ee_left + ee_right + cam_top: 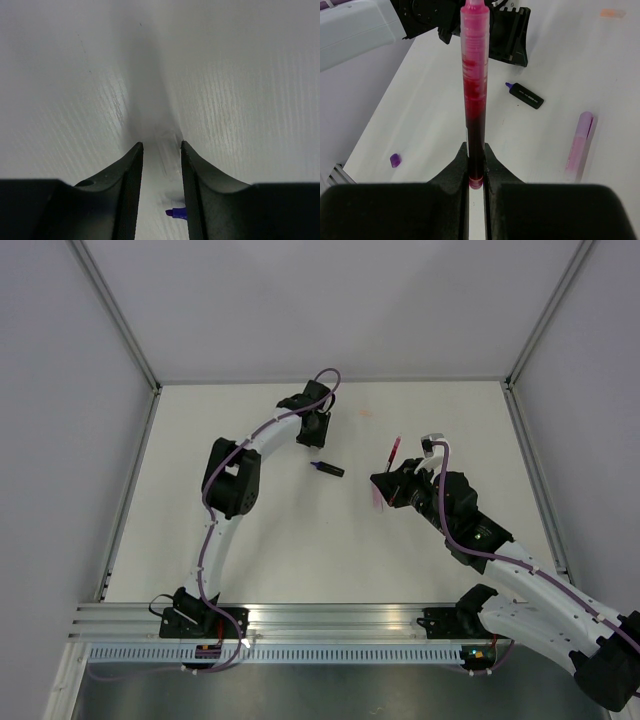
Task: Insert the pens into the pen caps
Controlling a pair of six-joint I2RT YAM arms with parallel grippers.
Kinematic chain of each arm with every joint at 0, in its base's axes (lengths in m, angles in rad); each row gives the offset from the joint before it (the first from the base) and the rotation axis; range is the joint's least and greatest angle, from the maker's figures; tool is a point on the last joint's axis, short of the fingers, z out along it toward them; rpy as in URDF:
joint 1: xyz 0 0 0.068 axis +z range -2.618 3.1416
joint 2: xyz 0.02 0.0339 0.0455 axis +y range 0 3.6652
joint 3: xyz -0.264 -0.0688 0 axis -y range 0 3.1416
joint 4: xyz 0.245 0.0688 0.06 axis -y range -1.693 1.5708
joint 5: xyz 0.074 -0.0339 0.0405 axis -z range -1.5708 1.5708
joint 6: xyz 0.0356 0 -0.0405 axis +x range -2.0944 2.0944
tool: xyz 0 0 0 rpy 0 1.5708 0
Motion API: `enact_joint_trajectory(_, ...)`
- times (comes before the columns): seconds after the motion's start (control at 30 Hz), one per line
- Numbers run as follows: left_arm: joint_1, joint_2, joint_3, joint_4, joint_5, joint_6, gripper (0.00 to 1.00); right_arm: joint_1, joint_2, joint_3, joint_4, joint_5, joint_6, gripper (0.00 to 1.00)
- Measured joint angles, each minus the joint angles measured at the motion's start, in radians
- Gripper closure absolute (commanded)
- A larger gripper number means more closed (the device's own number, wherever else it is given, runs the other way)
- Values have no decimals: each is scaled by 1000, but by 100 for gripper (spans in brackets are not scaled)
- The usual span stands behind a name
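Note:
My right gripper (pixel 390 472) (pixel 476 155) is shut on the lower end of the pink-red pen (pixel 395 451) (pixel 474 85), which stands up from the jaws. A long pale pink cap (pixel 378 497) (pixel 580 145) lies on the table beside this gripper. The small light purple cap (pixel 395 160) lies on its other side, near the table's front edge. The dark pen (pixel 330 469) (pixel 527 95) lies mid-table with its purple tip (pixel 175 213) bare. My left gripper (pixel 318 435) (pixel 161 145) hovers open just above and behind it, a clear cap between its fingers.
A small orange-pink piece (pixel 612 13) (pixel 365 412) lies toward the back of the white table. Enclosure walls stand on three sides. An aluminium rail (pixel 300 620) runs along the near edge by the arm bases.

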Motion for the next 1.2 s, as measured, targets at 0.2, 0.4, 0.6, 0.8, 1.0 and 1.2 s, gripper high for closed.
enact_joint_trajectory(0.2,10,0,3,-10,21,-23,67,0,0,0,0,0,0,100)
enact_joint_trajectory(0.4,14,0,4,-18,25,-29,88,0,0,0,0,0,0,100)
enact_joint_trajectory(0.6,33,-1,4,-18,45,-52,98,0,0,0,0,0,0,100)
enact_joint_trajectory(0.8,77,-73,-113,24,44,-74,98,0,3,0,1,-1,0,100)
enact_joint_trajectory(1.0,101,-195,-278,67,47,-92,98,0,28,0,3,-16,0,100)
enact_joint_trajectory(1.2,98,-486,-572,277,179,-131,98,0,55,-14,52,-79,-13,100)
